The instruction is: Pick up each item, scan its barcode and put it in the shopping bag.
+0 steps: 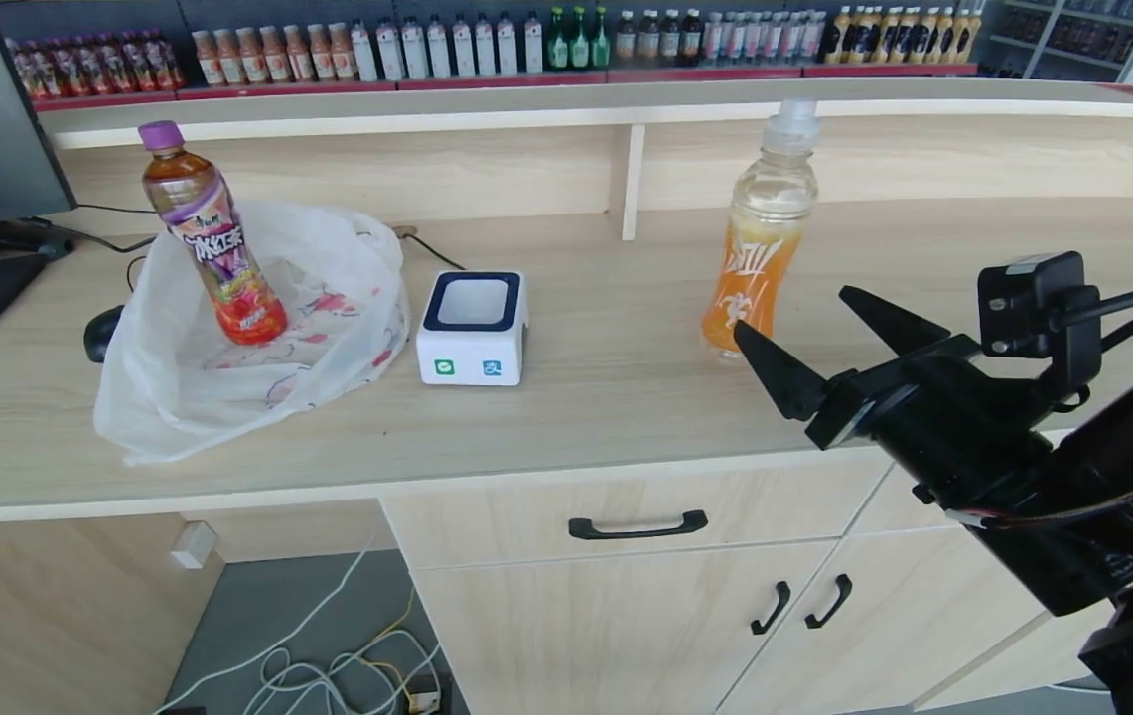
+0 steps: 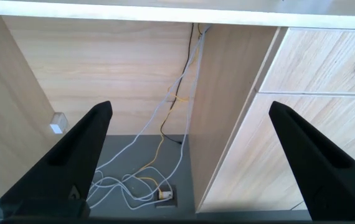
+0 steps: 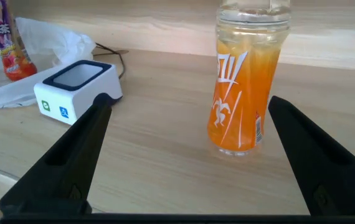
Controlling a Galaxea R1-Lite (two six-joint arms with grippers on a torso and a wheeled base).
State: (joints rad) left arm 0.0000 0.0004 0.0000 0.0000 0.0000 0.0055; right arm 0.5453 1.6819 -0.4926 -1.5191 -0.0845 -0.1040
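Nearest you was your right gripper (image 1: 792, 312), fingers spread wide with nothing between them, low over the counter (image 1: 626, 417) and aimed at the orange bottle (image 1: 763, 238). That bottle stood upright just beyond the fingertips, apart from them, well to the right of the scanner (image 1: 473, 328).

Your left gripper (image 2: 190, 115) was also wide open and empty, hanging below the counter edge and facing the cables (image 2: 159, 155) in the recess.

The orange bottle was tall, narrow-waisted and only part full, so it looked easy to tip. If one finger had met it before the other, or you had closed off-centre, it could have toppled and rolled along the counter. A grip on the smooth waist might also have slipped. With the label turned away from the scanner window, the barcode might not have read.

The purple-capped bottle (image 1: 213, 238) stood upright inside the shopping bag (image 1: 338, 318). The bag was limp and its mouth half collapsed, so a second bottle could have caught the rim or knocked the first over.

By count there were two bottles on the counter, one already in the bag and one outside it. There was one bag, one scanner and two grippers, both empty.
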